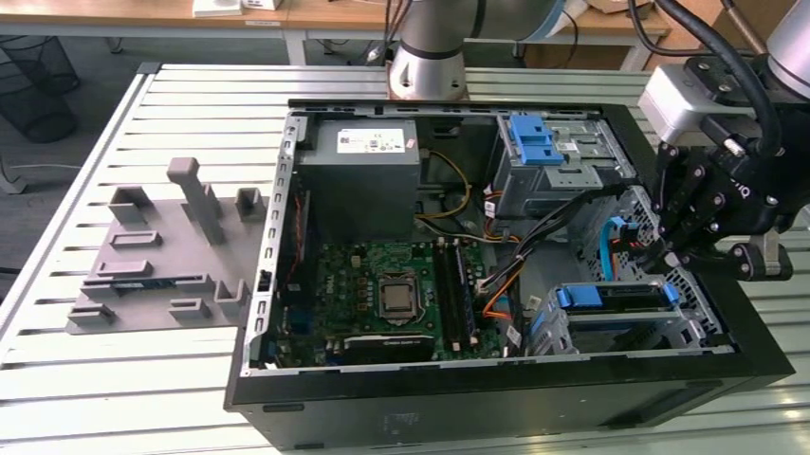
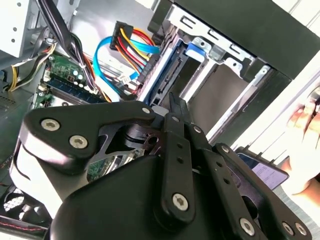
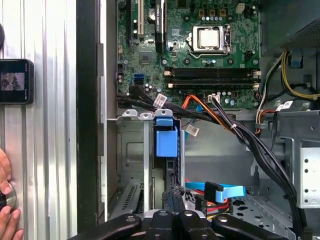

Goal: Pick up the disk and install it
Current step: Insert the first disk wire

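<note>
grey printed holder (image 1: 165,256) lying on the slatted metal table (image 1: 190,90), at nine o'clock of the open computer case (image 1: 506,403) in the exterior view, kept outside so the case interior stays free for work.

green motherboard (image 1: 379,294) flat on the case floor near the middle, with the big grey power-supply box (image 1: 367,180) at twelve o'clock of it.

further right, the disk (image 1: 614,299) sitting in the metal drive cage (image 1: 690,327) at the case's four o'clock corner, blue carrier tab uppermost. seen on edge between the cage walls in the first wrist view (image 3: 166,142), probably so the walls guide it down while the tab stays reachable. judged to be in its slot, or nearly; how deep cannot be told.

bundled black cables (image 3: 250,145) and a flat blue cable (image 3: 222,191) lying just beside the cage, clear of the slot.

claw (image 1: 671,254) hanging over the cage, at about one o'clock of the disk in the exterior view. fingers pressed together in both wrist views (image 3: 173,197), pinching nothing, tips close above the disk's end, a stance suited to pushing rather than gripping.

a person's hand (image 3: 5,205) resting on the table outside the case wall.
</note>
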### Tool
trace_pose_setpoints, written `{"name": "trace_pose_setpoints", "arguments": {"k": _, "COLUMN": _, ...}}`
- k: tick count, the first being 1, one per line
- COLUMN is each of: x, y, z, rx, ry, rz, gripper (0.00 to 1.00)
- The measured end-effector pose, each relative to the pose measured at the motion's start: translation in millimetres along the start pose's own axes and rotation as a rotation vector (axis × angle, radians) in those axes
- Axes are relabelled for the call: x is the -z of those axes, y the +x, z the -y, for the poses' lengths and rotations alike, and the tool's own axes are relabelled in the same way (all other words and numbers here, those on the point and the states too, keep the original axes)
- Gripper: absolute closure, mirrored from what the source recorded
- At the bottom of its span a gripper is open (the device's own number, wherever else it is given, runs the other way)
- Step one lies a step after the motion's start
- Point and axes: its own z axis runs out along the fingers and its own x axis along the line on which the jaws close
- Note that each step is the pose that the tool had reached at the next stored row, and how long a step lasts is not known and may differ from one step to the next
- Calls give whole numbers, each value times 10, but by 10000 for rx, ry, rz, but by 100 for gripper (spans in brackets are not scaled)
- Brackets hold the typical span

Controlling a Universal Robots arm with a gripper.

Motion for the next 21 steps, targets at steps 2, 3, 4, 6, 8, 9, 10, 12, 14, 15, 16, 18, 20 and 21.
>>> {"name": "trace_pose_setpoints", "arguments": {"k": 2, "x": -3, "y": -30, "z": 2, "rx": -5, "ry": 0, "rz": -1, "gripper": 89}}
{"name": "trace_pose_setpoints", "arguments": {"k": 3, "x": -4, "y": -43, "z": 5, "rx": -6, "ry": 0, "rz": -1, "gripper": 89}}
{"name": "trace_pose_setpoints", "arguments": {"k": 4, "x": -6, "y": -59, "z": 8, "rx": -7, "ry": 0, "rz": -1, "gripper": 89}}
{"name": "trace_pose_setpoints", "arguments": {"k": 6, "x": -8, "y": -85, "z": 18, "rx": -8, "ry": 0, "rz": 0, "gripper": 89}}
{"name": "trace_pose_setpoints", "arguments": {"k": 8, "x": -12, "y": -111, "z": 26, "rx": -8, "ry": 0, "rz": 0, "gripper": 89}}
{"name": "trace_pose_setpoints", "arguments": {"k": 9, "x": -14, "y": -125, "z": 29, "rx": -9, "ry": 0, "rz": 0, "gripper": 89}}
{"name": "trace_pose_setpoints", "arguments": {"k": 10, "x": -17, "y": -140, "z": 33, "rx": -9, "ry": 0, "rz": 0, "gripper": 89}}
{"name": "trace_pose_setpoints", "arguments": {"k": 12, "x": -21, "y": -167, "z": 38, "rx": -11, "ry": 0, "rz": 0, "gripper": 89}}
{"name": "trace_pose_setpoints", "arguments": {"k": 14, "x": -25, "y": -185, "z": 41, "rx": -13, "ry": 0, "rz": 1, "gripper": 89}}
{"name": "trace_pose_setpoints", "arguments": {"k": 15, "x": -26, "y": -189, "z": 42, "rx": -12, "ry": 1, "rz": 1, "gripper": 89}}
{"name": "trace_pose_setpoints", "arguments": {"k": 16, "x": -28, "y": -191, "z": 44, "rx": -14, "ry": 0, "rz": 2, "gripper": 89}}
{"name": "trace_pose_setpoints", "arguments": {"k": 18, "x": -30, "y": -197, "z": 57, "rx": -18, "ry": 0, "rz": 1, "gripper": 89}}
{"name": "trace_pose_setpoints", "arguments": {"k": 20, "x": -33, "y": -201, "z": 63, "rx": -26, "ry": 0, "rz": 1, "gripper": 89}}
{"name": "trace_pose_setpoints", "arguments": {"k": 21, "x": -33, "y": -201, "z": 63, "rx": -28, "ry": 0, "rz": 0, "gripper": 89}}
